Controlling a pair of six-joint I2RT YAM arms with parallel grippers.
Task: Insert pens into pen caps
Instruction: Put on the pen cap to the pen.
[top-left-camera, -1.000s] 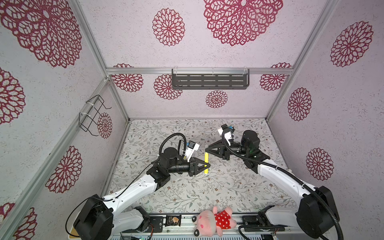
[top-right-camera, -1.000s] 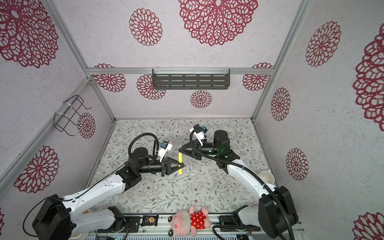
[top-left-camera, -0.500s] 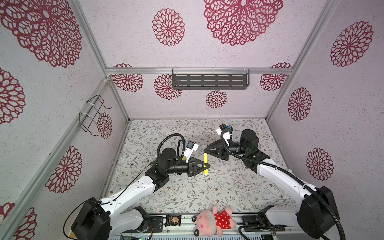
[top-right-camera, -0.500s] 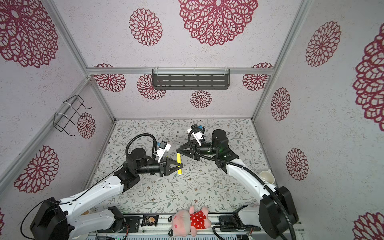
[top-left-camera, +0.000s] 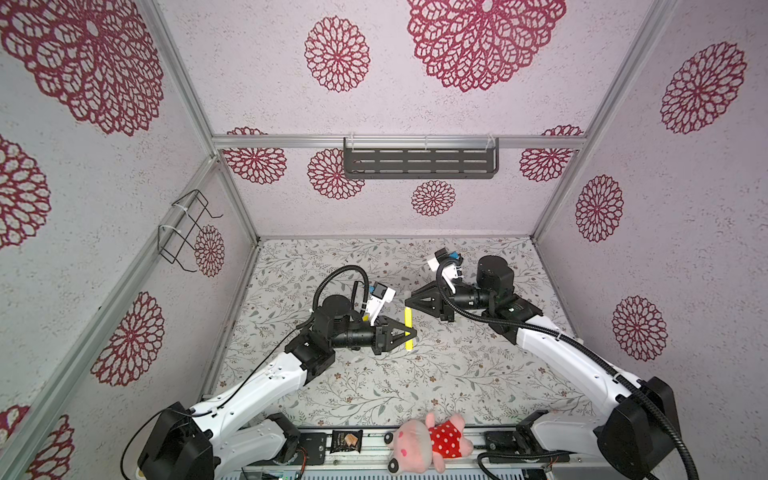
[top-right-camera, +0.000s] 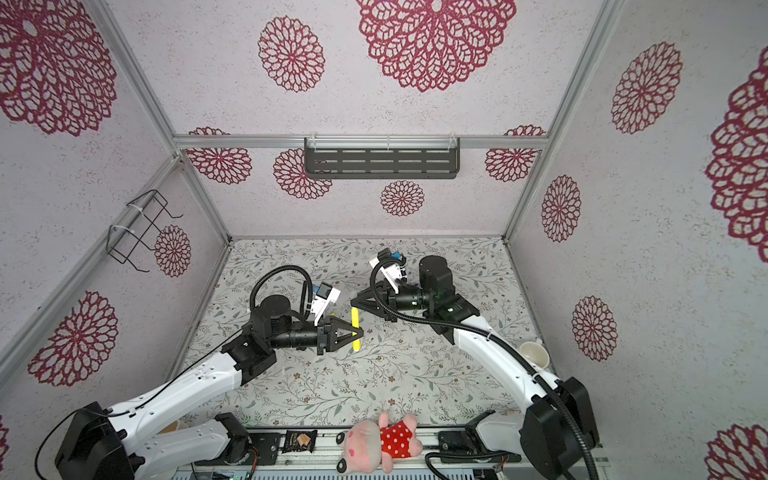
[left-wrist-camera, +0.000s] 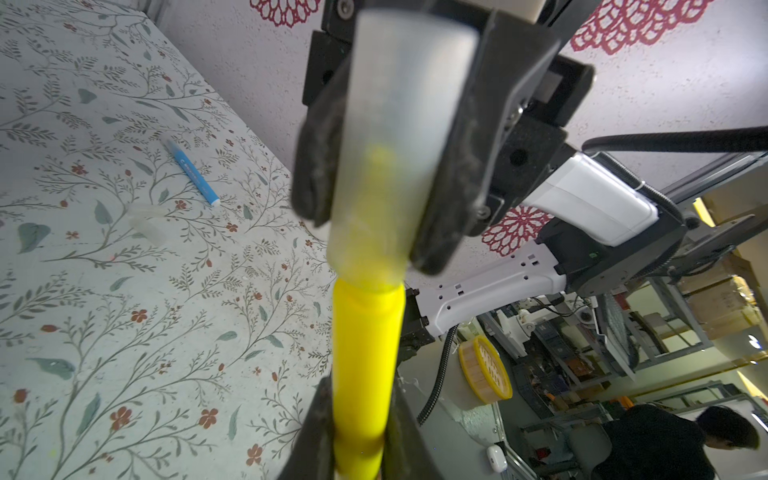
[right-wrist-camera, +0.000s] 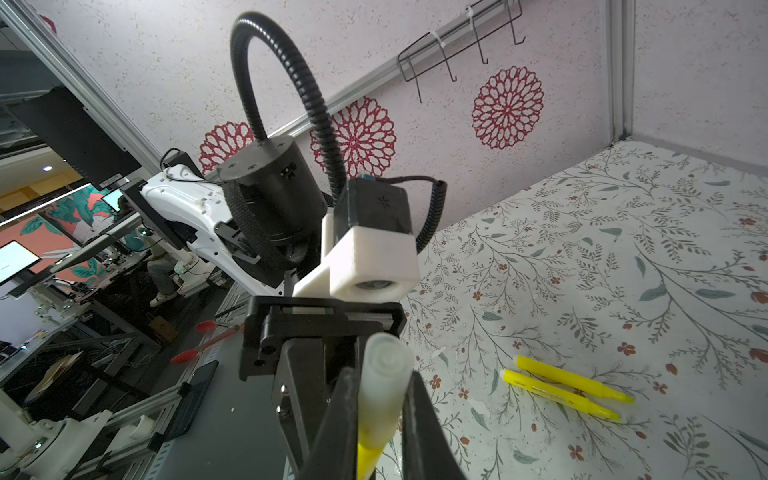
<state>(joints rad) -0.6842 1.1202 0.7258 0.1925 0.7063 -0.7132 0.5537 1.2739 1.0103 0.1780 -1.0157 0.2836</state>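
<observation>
My left gripper (top-left-camera: 414, 332) (left-wrist-camera: 361, 440) is shut on a yellow pen (top-left-camera: 409, 328) (top-right-camera: 355, 329) (left-wrist-camera: 365, 365), which it holds above the table. My right gripper (top-left-camera: 408, 296) (right-wrist-camera: 382, 419) is shut on a whitish translucent pen cap (left-wrist-camera: 395, 145) (right-wrist-camera: 384, 382). The pen's tip sits inside that cap, and yellow shows through the cap's wall. On the floral table cover lie two more yellow pens (right-wrist-camera: 569, 376) (right-wrist-camera: 557, 395), a blue pen (left-wrist-camera: 192, 172) and a loose pen cap (left-wrist-camera: 145, 220).
A pink plush pig (top-left-camera: 428, 442) and a small snack packet (top-left-camera: 347, 440) lie on the front rail. A black shelf (top-left-camera: 419, 158) hangs on the back wall and a wire rack (top-left-camera: 187, 228) on the left wall. A white cup (top-right-camera: 534, 353) stands at the right edge.
Both grippers have drifted slightly to the left together. The yellow pen and the cap stay joined between them. Both grips are unchanged.
</observation>
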